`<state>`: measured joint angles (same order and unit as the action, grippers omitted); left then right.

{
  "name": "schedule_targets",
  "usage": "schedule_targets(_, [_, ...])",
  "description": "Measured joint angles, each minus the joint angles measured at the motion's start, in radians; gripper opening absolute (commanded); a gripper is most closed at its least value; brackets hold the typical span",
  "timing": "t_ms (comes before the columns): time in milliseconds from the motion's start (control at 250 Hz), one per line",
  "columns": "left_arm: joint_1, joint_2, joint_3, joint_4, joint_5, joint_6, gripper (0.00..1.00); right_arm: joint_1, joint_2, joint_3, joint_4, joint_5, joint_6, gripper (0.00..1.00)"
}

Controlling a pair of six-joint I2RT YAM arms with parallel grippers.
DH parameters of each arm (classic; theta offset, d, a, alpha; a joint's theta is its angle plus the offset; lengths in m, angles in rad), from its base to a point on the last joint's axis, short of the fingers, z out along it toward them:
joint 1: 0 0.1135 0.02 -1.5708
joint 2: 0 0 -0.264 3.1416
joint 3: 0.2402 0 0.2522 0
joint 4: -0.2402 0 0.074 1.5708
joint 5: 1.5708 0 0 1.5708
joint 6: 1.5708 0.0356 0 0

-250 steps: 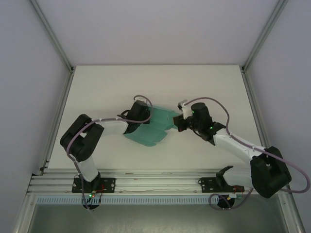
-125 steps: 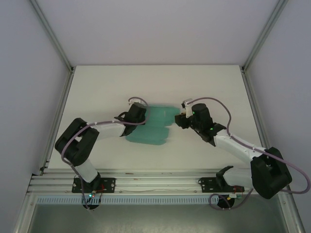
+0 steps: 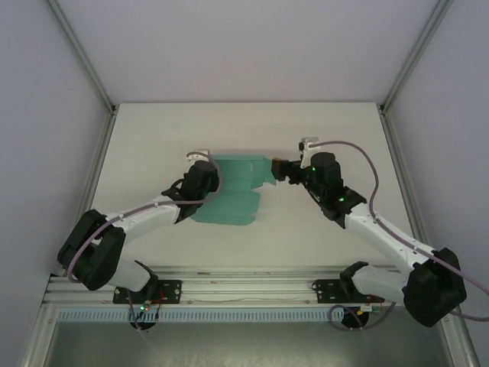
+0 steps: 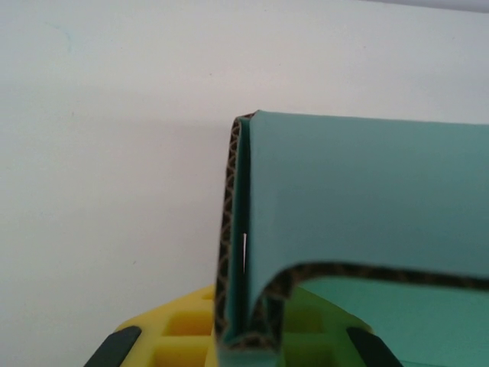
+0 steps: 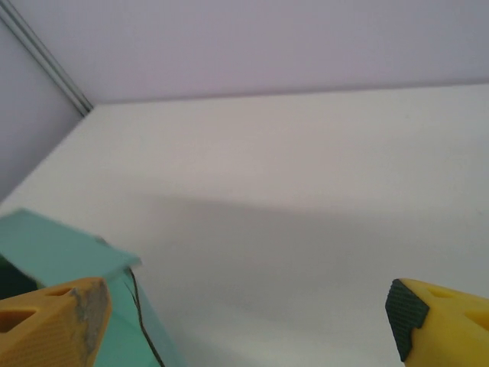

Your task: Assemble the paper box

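Teal corrugated card, the paper box (image 3: 233, 195) lies part-folded near the middle of the white table (image 3: 153, 130). In the overhead view its long axis runs roughly from 1 o'clock to 7 o'clock. The left gripper (image 3: 209, 176) sits at the card's 10 o'clock edge, pressed together on a doubled-over flap. Its wrist view shows two layers of card rising from between the jaws and curling toward 3 o'clock, with brown fluting bare along the cut edge. The right gripper (image 3: 277, 167) hangs at the card's 2 o'clock corner, its yellow fingers (image 5: 50, 325) spread wide with nothing between them. The card lies toward its 8 o'clock, just beside one finger; I cannot tell whether they touch. My read is that the right arm is free and nearest the right-hand flaps, so a fold there would fall to it while the left pins the sheet. The card looks stiff, smooth-faced and springy at its creases.
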<state>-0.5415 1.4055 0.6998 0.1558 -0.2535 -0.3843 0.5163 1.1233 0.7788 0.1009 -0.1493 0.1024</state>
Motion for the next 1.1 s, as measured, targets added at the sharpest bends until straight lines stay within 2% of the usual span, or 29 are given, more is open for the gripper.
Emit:
schedule_targets(240, [0.0,-0.016,-0.008,-0.005,0.01,-0.007,0.0,0.0,0.044,-0.017,0.0,-0.084,0.006,0.91])
schedule_targets(368, [0.0,-0.016,-0.007,-0.01,0.023,-0.004,0.0,0.0,0.074,-0.068,0.011,-0.101,0.008,0.85])
schedule_targets(424, [0.0,-0.016,-0.008,-0.005,0.049,0.005,0.0,-0.002,0.109,-0.068,0.017,-0.092,0.011,0.83])
schedule_targets(608, [0.0,-0.023,-0.043,0.053,0.154,0.047,0.0,-0.026,0.208,-0.047,0.02,-0.09,0.024,0.69])
schedule_targets(759, [0.001,-0.026,-0.048,0.061,0.17,0.054,0.0,-0.056,0.271,0.005,0.02,-0.171,0.023,0.7])
schedule_targets(883, [0.001,-0.026,-0.048,0.062,0.167,0.054,0.0,-0.061,0.277,0.019,0.019,-0.233,0.002,0.76])
schedule_targets(975, [0.0,-0.026,-0.048,0.062,0.163,0.053,0.0,-0.058,0.234,0.007,0.015,-0.244,-0.014,0.84])
schedule_targets(1099, [0.0,-0.025,-0.042,0.056,0.14,0.053,0.0,-0.057,0.1,-0.04,0.0,-0.24,-0.027,0.89])
